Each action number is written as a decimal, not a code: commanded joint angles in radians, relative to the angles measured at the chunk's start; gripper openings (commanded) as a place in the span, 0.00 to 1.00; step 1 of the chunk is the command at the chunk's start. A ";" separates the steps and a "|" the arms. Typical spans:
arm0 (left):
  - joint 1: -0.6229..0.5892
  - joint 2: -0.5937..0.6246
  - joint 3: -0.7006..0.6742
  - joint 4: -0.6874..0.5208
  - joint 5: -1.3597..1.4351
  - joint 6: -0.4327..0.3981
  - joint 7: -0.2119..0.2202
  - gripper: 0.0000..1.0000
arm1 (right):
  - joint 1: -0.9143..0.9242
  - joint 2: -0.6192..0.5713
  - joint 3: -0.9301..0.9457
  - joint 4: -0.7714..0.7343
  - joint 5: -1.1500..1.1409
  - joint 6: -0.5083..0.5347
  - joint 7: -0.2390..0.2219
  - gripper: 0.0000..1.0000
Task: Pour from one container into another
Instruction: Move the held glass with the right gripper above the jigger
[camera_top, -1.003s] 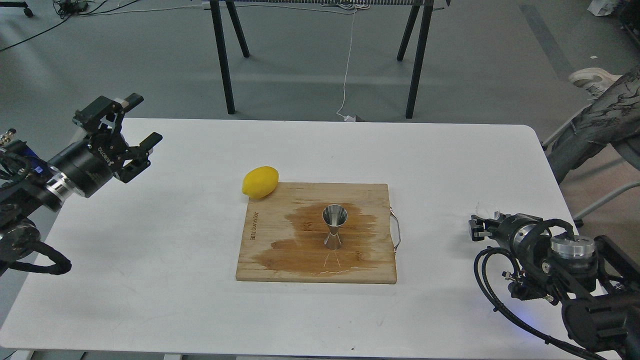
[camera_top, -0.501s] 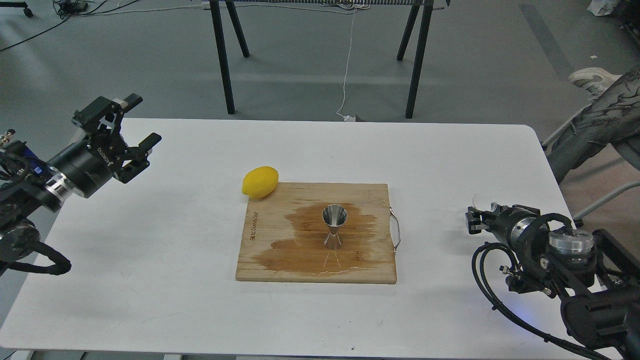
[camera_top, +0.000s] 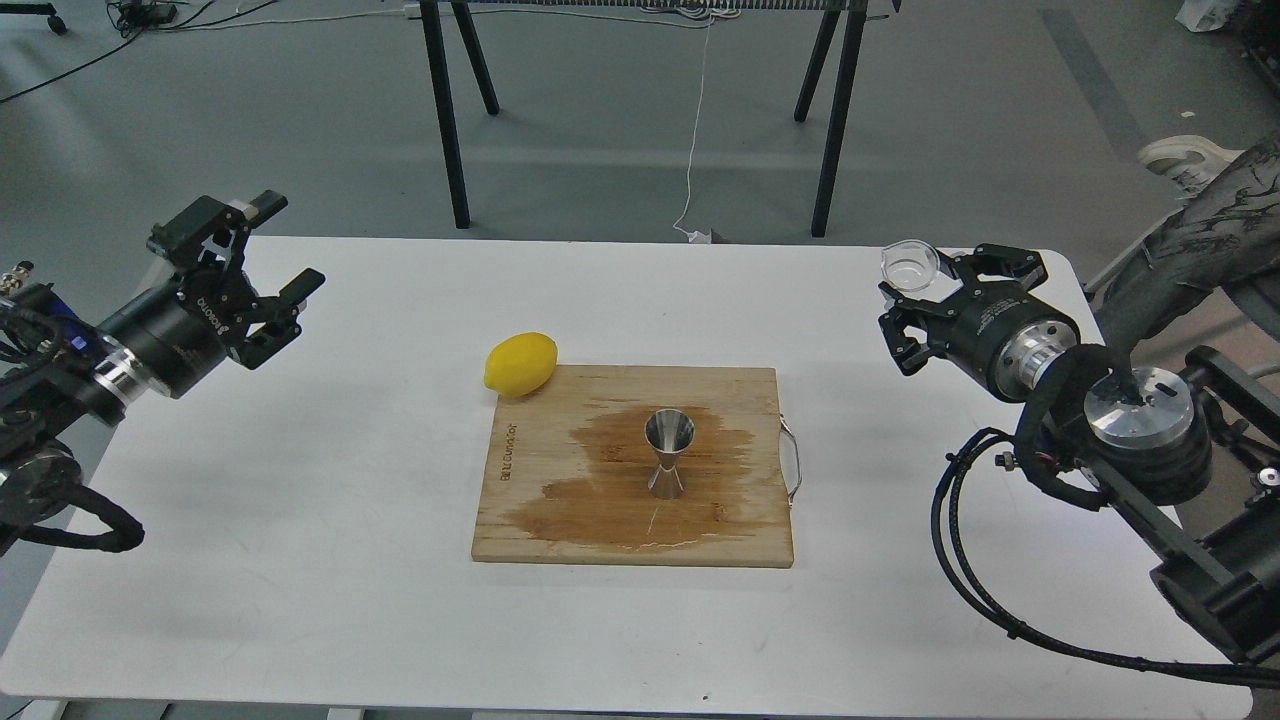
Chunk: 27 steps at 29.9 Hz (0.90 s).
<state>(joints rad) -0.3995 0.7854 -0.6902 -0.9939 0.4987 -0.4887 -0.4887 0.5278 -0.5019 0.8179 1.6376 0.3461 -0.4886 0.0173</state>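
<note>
My right gripper holds the small clear see-through cup up high, far from the shiny steel hourglass jigger on the wet wooden board. It looks light and slippery, so I grip its sides. My left gripper is wide open, holding nothing.

This looked like a robotics lab or test room. A plain white table stood on a bare grey floor, with loose cables trailing along it and the black legs of a trestle bench behind.
</note>
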 joint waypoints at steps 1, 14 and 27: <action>0.008 0.000 0.000 0.000 0.000 0.000 0.000 0.95 | 0.046 -0.007 -0.086 0.074 -0.091 0.000 -0.022 0.50; 0.018 0.002 0.000 0.000 0.000 0.000 0.000 0.95 | 0.270 0.029 -0.479 0.093 -0.432 0.000 -0.019 0.49; 0.028 0.002 -0.002 0.000 0.000 0.000 0.000 0.96 | 0.325 0.056 -0.658 0.085 -0.702 0.000 -0.016 0.49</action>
<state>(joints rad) -0.3772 0.7858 -0.6902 -0.9940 0.4986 -0.4887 -0.4887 0.8521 -0.4465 0.1816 1.7246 -0.2921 -0.4885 0.0008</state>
